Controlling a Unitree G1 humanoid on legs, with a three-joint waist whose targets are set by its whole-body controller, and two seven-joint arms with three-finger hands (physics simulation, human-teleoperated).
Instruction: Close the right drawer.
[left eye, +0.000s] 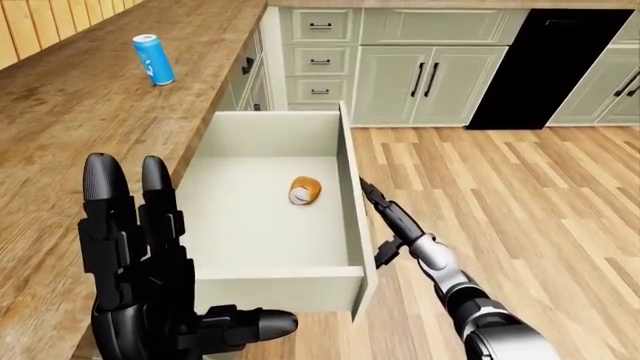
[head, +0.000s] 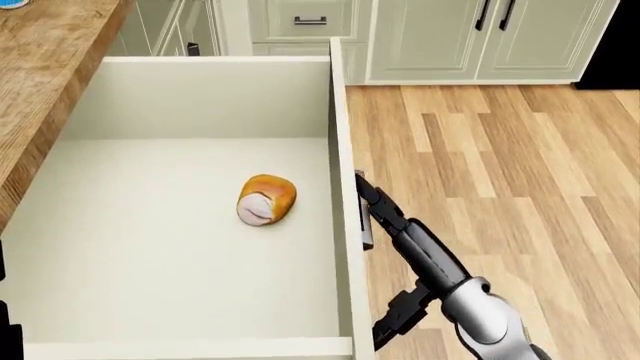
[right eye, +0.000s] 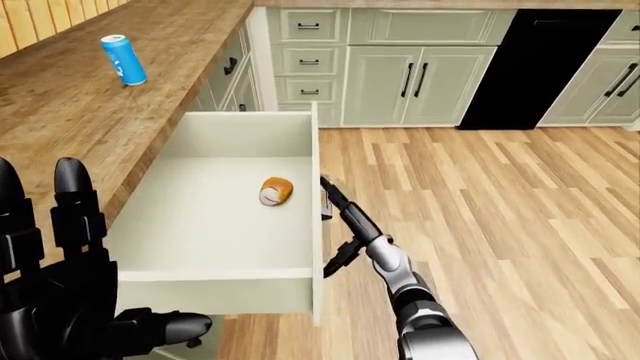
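Two black three-finger hands showed. Our right hand (head: 365, 196) stretched its fingers straight, held together, their tips against the outer face of the pulled-out cream drawer (head: 341, 135), at its handle. Inside, left of those fingertips, lay a small golden-brown bread roll (head: 265, 199). Our left hand (left eye: 135, 262) stood raised, fingers spread, over the wooden countertop (left eye: 90, 112), holding nothing

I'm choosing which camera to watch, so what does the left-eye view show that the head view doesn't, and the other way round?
Only the left-eye view clearly shows the left hand, fingers open and raised, the blue can on the wooden counter, and a black appliance. The head view adds nothing new, only a closer look. Both show the open drawer, the bread roll inside, and the right hand at the drawer's front panel.
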